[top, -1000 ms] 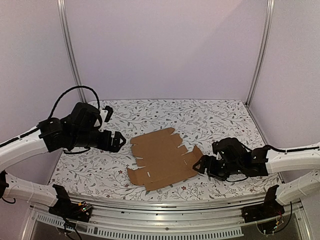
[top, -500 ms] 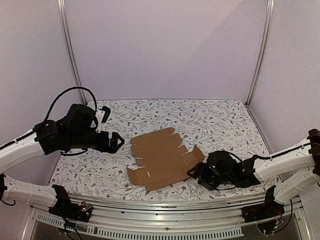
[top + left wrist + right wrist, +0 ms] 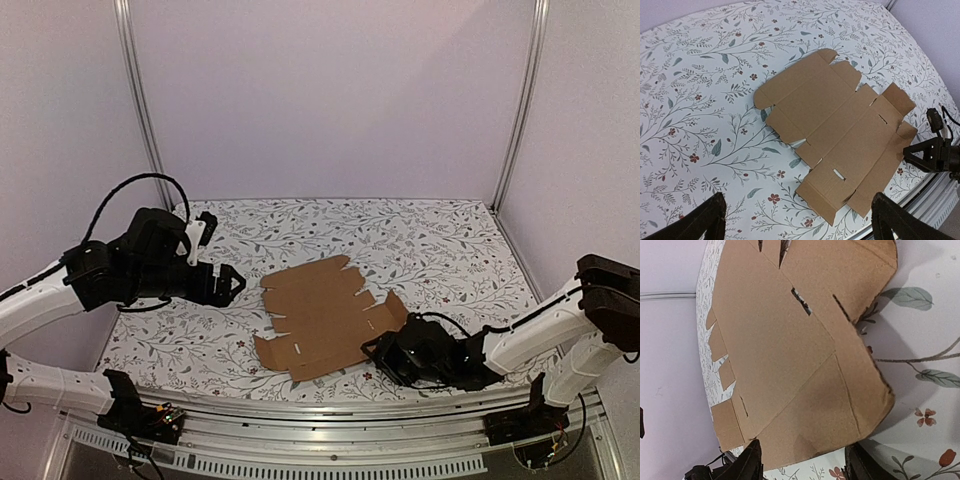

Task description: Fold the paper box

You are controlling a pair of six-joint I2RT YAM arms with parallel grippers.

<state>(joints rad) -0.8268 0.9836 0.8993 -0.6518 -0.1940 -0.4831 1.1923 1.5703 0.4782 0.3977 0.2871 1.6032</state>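
Nearest you, low by the near edge of the table (image 3: pixel 430 240), your right gripper (image 3: pixel 376 353) points left at the near right corner of the box (image 3: pixel 325 315). In its wrist view the two fingers (image 3: pixel 751 462) stand apart, partly spread. The rounded edge of a brown flap (image 3: pixel 840 405) reaches just up to the gap between them, and you cannot tell whether they touch the card.

The box lies flat and unfolded mid-table. It is a brown die-cut sheet with tabs, slots and creases showing, turned at a slant so one corner points toward the near edge.

To its left, raised above the table and apart from the sheet, your left gripper (image 3: pixel 230 283) is spread wide. Its fingers (image 3: pixel 710 220) frame the whole sheet in the wrist view and hold nothing.

The floral tabletop runs back to pale walls (image 3: pixel 330 100).
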